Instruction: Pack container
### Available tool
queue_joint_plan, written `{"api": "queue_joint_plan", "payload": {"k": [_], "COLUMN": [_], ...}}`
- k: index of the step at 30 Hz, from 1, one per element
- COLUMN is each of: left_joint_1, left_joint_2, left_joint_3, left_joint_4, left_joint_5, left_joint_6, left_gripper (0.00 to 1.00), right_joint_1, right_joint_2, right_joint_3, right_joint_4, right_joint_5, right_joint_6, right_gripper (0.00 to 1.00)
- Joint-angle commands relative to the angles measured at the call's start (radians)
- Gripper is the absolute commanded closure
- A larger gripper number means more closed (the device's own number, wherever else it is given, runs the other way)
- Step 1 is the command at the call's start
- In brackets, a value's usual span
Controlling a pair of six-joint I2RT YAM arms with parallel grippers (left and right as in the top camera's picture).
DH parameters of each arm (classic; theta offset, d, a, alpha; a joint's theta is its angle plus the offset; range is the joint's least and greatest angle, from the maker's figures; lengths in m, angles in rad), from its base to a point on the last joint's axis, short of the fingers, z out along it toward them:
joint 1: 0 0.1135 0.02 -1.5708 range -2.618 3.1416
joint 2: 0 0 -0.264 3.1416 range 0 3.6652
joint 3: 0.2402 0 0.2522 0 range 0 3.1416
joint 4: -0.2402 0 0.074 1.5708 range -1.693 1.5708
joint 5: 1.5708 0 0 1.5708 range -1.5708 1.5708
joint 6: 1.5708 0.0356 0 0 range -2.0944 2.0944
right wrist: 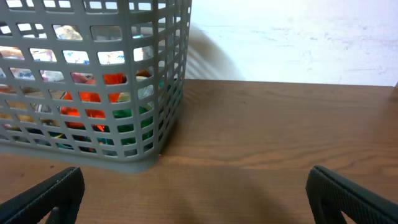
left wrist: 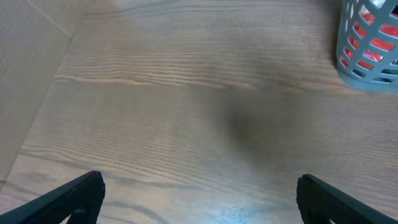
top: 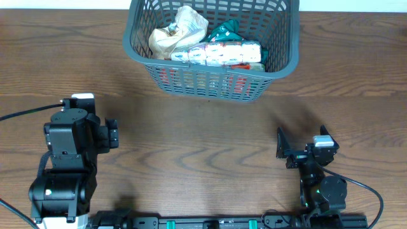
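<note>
The dark grey lattice container stands at the table's far middle. It holds several packets: a crumpled beige bag, a white patterned pack, a green packet and red ones low down. Its corner shows in the left wrist view and its side in the right wrist view. My left gripper is open and empty over bare wood at the near left. My right gripper is open and empty at the near right, facing the container.
The wooden table runs between both arms and the container. A pale wall lies behind the table's far edge. A black cable trails off the left arm.
</note>
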State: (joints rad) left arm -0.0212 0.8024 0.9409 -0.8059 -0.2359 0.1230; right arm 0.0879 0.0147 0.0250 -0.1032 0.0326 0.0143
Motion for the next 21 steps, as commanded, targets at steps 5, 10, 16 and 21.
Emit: {"api": "queue_joint_plan", "payload": {"k": [5,10,16,21], "left_joint_1": [0.002,0.002,-0.003,-0.063], "left_joint_2": [0.000,0.000,-0.081,-0.239], "left_joint_3": [-0.002,-0.002,-0.008,-0.091], "left_joint_4": [0.000,0.000,-0.082,-0.022], "left_joint_5": [-0.008,-0.008,0.061,0.327], "left_joint_6": [-0.017,-0.016,-0.058,-0.147], "left_gripper": [0.01,0.01,0.01,0.01], "right_joint_1": [-0.010,-0.010,-0.010,-0.010], "right_joint_2": [-0.010,-0.010,-0.010,-0.010], "right_joint_3": [-0.005,-0.005,-0.005,-0.005], "right_joint_4": [-0.002,-0.002,-0.002,-0.002], "right_joint_5": [-0.011,-0.011,-0.011,-0.011], "right_joint_6": [-0.004,-0.004,-0.003,-0.004], "right_gripper": [0.01,0.01,0.01,0.01]}}
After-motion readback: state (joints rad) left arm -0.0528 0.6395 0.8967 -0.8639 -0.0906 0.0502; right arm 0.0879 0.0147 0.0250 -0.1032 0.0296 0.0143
